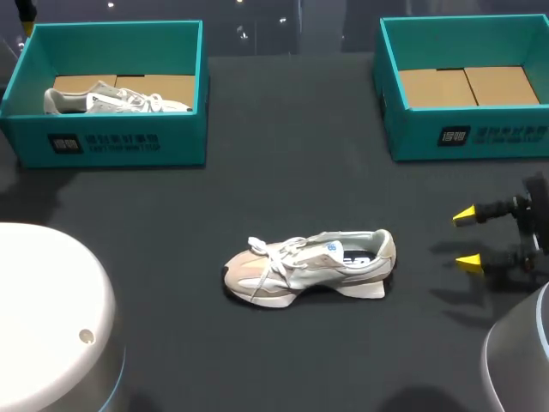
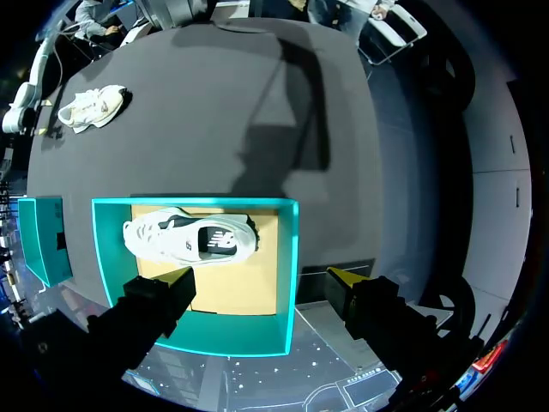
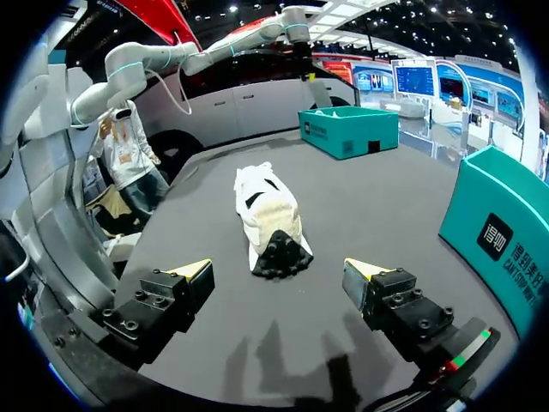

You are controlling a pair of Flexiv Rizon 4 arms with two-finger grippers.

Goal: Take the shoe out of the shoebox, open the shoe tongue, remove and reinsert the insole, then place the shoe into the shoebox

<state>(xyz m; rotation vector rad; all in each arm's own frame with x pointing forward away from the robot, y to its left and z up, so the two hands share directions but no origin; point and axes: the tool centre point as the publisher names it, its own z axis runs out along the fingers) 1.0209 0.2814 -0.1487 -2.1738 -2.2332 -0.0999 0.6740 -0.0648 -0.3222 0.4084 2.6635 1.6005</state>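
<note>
the dark table [image 1: 300, 154] carries everything, and the loose shoe [image 1: 309, 266] near its middle is the reference here. it seems to stand on its sole, toe toward my left, heel toward my right, laces tied, with the insole showing through the opening.

the left shoebox [image 1: 120, 142] stands well beyond the loose shoe and off to its left, and a boxed shoe [image 1: 111, 100] lies inside it. the right shoebox [image 1: 480, 133] stands well beyond the loose shoe to its right and shows only a cardboard floor.

the right gripper [image 1: 467, 239] sits to the right of the loose shoe, apart from it. its yellow tips are spread wide, pointing at the heel and holding nothing. the left gripper [image 2: 260, 276] hangs far from the loose shoe, above the left shoebox, fingers likewise spread and empty.

the risks, as i judge them:
- the left arm is poised over the wrong shoe and could lift the boxed one.
- with nothing bracing the loose shoe, a tug on the tongue could drag it across the cloth.
- wide fingers may snag the tied laces instead of the tongue.
- the insole could fold on reinsertion.
</note>
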